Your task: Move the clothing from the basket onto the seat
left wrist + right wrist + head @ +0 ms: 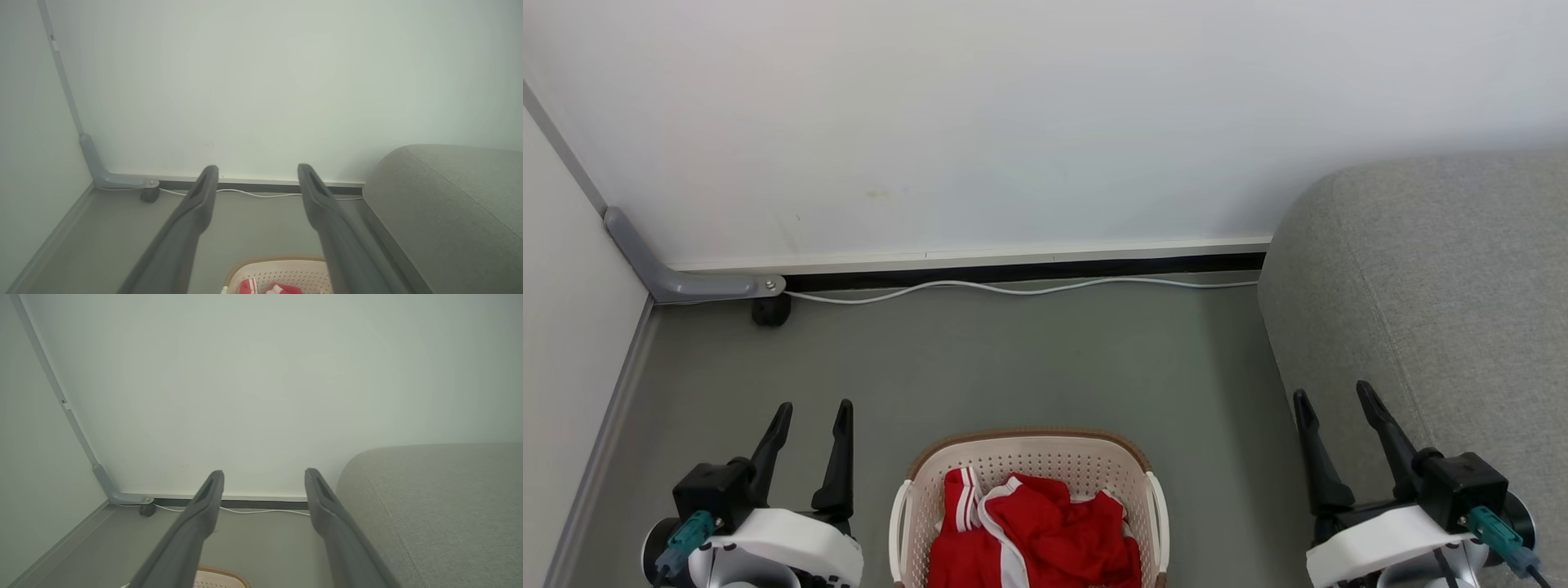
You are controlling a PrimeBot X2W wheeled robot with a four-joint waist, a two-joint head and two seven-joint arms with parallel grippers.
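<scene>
Step in hand: by my judgement, the first reach; all of the clothing [1045, 531] lies in the basket [1029, 436].
Doing it well: come down from above onto the raised red folds at the heap's middle, keep the fingers off the perforated wall, pinch deep enough to lift a whole garment, and raise it clear of the rim before swinging right.
Left gripper [814, 406]: lower left of the head view, jaws wide apart, holding nothing, beside the basket and not touching it.
Basket: bottom centre, on the grey floor, cut off by the frame's lower edge.
Contents: crumpled red garments with white stripes; how many, I cannot tell.
Right gripper [1331, 392]: lower right, jaws spread, empty.
Seat [1437, 310]: right side, bare grey fabric, apart from the basket.
</scene>
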